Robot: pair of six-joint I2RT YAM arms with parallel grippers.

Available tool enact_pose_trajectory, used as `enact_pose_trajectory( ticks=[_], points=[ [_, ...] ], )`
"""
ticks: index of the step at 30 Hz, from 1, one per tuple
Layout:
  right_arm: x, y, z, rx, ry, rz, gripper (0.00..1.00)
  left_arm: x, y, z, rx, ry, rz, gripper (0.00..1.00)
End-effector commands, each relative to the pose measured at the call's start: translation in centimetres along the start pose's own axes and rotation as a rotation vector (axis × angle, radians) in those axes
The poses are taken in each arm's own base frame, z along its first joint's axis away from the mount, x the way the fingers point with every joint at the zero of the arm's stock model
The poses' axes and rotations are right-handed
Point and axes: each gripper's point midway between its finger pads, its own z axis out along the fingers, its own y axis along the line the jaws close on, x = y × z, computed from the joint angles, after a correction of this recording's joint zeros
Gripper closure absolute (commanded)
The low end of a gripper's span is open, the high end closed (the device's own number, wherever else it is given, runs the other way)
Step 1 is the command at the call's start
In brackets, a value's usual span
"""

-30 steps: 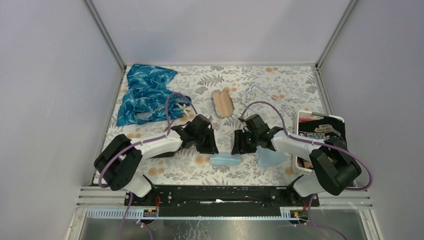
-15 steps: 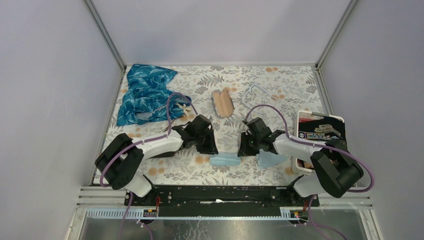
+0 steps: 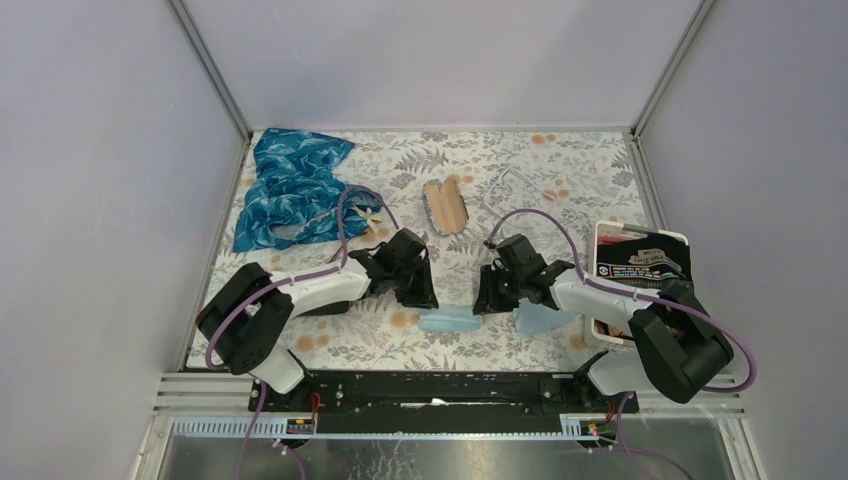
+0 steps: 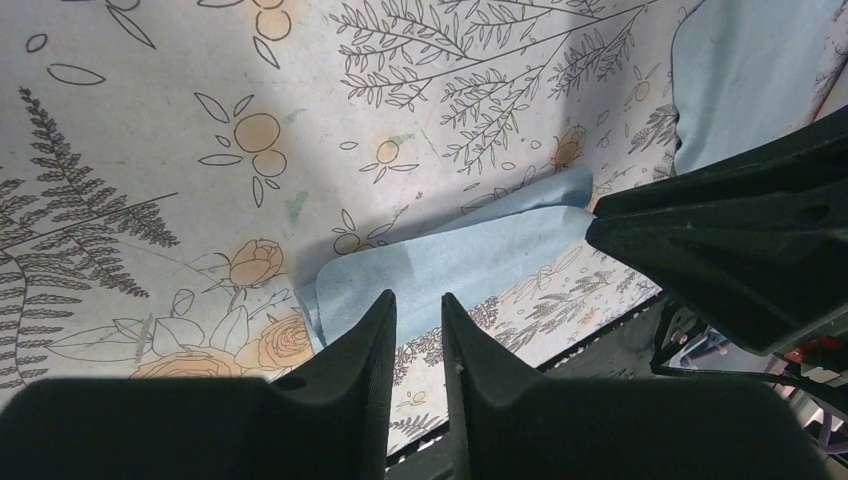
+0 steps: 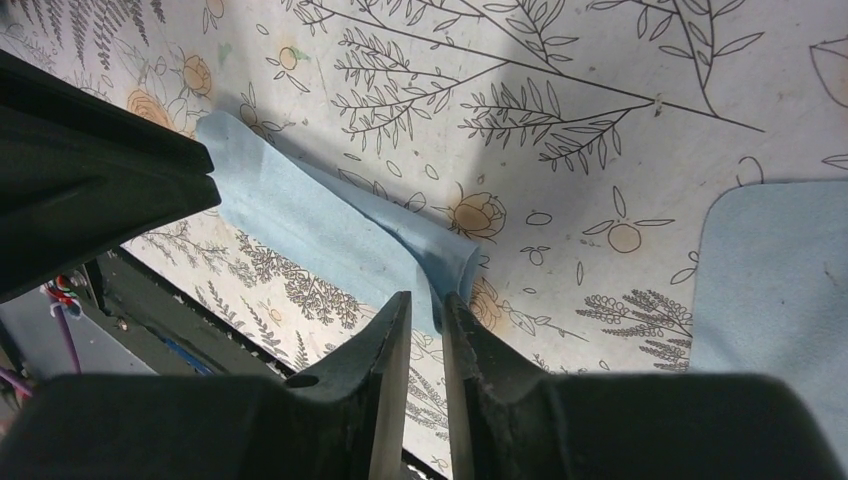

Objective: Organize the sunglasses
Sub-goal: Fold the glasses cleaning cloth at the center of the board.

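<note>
I cannot make out the brown-tinted sunglasses in any view. A folded light-blue cloth (image 3: 450, 320) lies flat near the table's front edge. My left gripper (image 3: 425, 298) hangs over its left end, jaws a narrow gap apart and empty, as the left wrist view (image 4: 418, 295) shows above the cloth (image 4: 450, 265). My right gripper (image 3: 483, 300) is at the cloth's right end, jaws also a narrow gap apart; in the right wrist view (image 5: 427, 295) the cloth's folded end (image 5: 440, 260) reaches just to the tips.
A second light-blue cloth (image 3: 545, 316) lies right of my right gripper. An oval case with a tan inside (image 3: 445, 207) and clear-framed glasses (image 3: 515, 180) lie further back. A blue patterned cloth (image 3: 290, 185) is at back left, a white tray (image 3: 640, 232) at right.
My right gripper has shifted a little to the right and lower, to the cloth's right end. My left gripper and the cloth have hardly moved.
</note>
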Motion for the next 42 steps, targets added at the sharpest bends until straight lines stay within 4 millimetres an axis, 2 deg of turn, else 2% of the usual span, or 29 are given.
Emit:
enact_pose_trajectory(
  ticks=[1,3,7,20,32,38,42],
  points=[
    [0.1,0.4,-0.1,-0.03,0.013,-0.021,0.77,-0.5,-0.5,0.2,-0.002,-0.01,0.028,0.73],
    [0.0,0.5,-0.1,-0.033,0.011,-0.021,0.87,-0.4,-0.5,0.1,-0.003,-0.01,0.031,0.73],
    [0.1,0.5,-0.1,-0.032,0.014,-0.022,1.0,-0.4,-0.4,0.2,-0.007,-0.011,0.029,0.73],
    [0.8,0.9,-0.6,-0.072,0.031,-0.051,1.0,-0.5,-0.4,0.2,-0.01,-0.016,0.03,0.73],
    [3.7,1.6,0.0,-0.127,0.138,-0.108,1.0,-0.8,-0.5,-0.1,-0.01,-0.031,0.024,0.72],
    [4.4,2.0,0.4,-0.137,0.169,-0.124,1.0,-0.6,-0.4,-0.1,-0.012,-0.028,0.018,0.72],
    [4.7,1.5,0.5,-0.115,0.181,-0.129,1.0,-0.4,-0.2,-0.1,-0.014,-0.025,0.014,0.72]
  ],
)
